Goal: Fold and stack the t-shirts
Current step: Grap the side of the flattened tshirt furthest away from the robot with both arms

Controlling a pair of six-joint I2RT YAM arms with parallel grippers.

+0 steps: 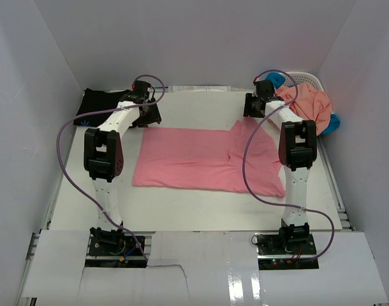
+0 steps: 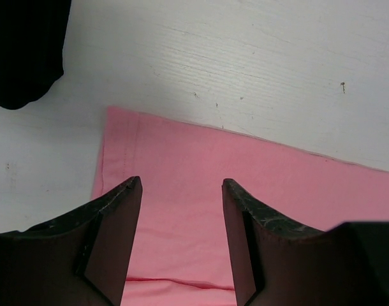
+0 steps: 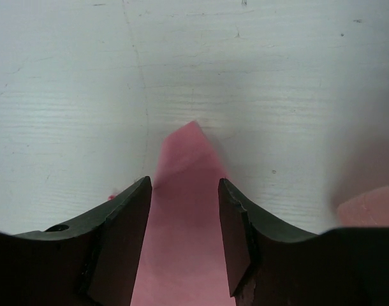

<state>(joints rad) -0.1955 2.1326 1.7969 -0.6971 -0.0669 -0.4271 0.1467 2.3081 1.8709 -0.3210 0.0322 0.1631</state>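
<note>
Rose-pink t-shirt (image 1: 207, 159) lies spread flat mid-bench (image 1: 194, 210), laid out for folding, I judge. I count four t-shirts. The pink one is out. A black t-shirt (image 1: 99, 105) sits at the far-left corner, likely the stack's start. Salmon-orange (image 1: 309, 105) and blue (image 1: 333, 124) ones are heaped in the single white basket (image 1: 309, 78), waiting.

My two pincers, left pincer (image 1: 146, 115) and right pincer (image 1: 252, 108), sit at the pink shirt's far edge.

Left wrist: my fingers (image 2: 118, 217) are spread wide, empty, over the shirt's hemmed corner (image 2: 124, 146).

Right wrist: my fingers (image 3: 127, 223) are less widely spread, empty, straddling a pointed pink tip (image 3: 188, 153). Both are set to pinch, I reckon.
</note>
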